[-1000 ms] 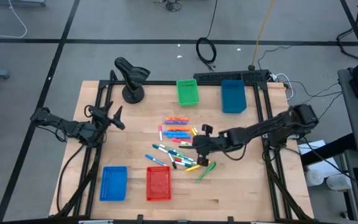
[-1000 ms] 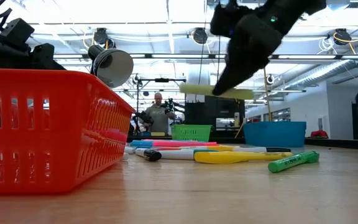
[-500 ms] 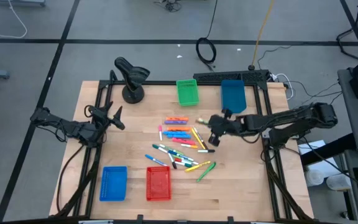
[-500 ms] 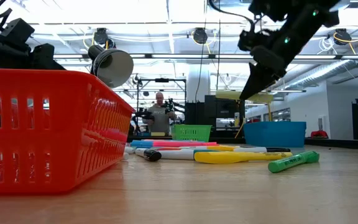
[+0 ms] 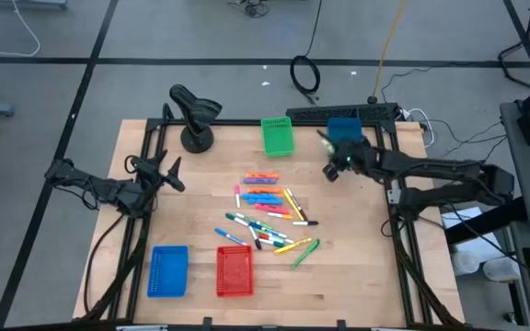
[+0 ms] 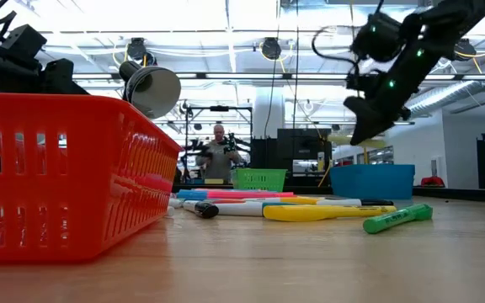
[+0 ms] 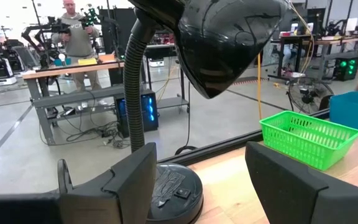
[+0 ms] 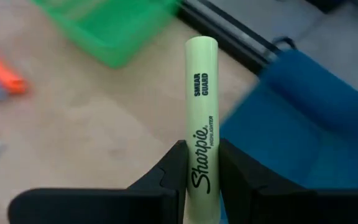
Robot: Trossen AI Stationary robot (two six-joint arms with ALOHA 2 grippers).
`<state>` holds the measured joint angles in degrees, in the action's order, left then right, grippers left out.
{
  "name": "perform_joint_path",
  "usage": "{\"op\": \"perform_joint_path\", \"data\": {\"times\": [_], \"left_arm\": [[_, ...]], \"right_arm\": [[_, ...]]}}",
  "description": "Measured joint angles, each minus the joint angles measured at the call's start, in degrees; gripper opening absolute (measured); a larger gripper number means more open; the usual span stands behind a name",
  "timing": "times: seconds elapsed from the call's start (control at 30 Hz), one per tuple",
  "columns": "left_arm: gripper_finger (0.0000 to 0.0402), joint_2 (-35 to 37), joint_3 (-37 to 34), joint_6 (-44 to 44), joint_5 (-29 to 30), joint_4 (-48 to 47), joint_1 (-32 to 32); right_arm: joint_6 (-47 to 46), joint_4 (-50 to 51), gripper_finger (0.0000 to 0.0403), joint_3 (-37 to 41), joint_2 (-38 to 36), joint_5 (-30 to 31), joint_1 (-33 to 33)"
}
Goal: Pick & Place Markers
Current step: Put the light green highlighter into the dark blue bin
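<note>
text: we read "Sharpie" + "HIGHLIGHTER" + "SMEAR GUARD", black print | on: pale yellow marker (image 8: pixel 201 118) barrel, lengthwise, pinched in right gripper (image 8: pixel 199 163) | elsewhere: we find nothing legible

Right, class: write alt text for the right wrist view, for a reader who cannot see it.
The right gripper is shut on a pale yellow highlighter, which points away from the camera. Behind it lie a wooden table, a green basket and a blue basket.

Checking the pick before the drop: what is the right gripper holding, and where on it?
A pale yellow highlighter, pinched low on its barrel by the right gripper.
</note>
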<state>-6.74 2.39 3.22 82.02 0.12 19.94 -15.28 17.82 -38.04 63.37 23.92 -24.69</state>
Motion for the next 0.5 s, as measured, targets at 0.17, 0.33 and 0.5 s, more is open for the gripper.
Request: {"op": "perform_joint_path", "data": {"times": [0.17,0.33,0.5], "left_arm": [[0.0251,0.0,0.0,0.0,0.0,0.0,0.0],[0.0251,0.0,0.0,0.0,0.0,0.0,0.0],[0.0251,0.0,0.0,0.0,0.0,0.0,0.0]], "right_arm": [[2.4,-1.2,0.0059,1.8,0.0,-0.2,-8.8],[3.6,-3.3,0.0059,2.6,0.0,-4.3,-15.4],[4.1,-8.2,0.0067,4.5,0.0,-6.7,-17.8]]}}
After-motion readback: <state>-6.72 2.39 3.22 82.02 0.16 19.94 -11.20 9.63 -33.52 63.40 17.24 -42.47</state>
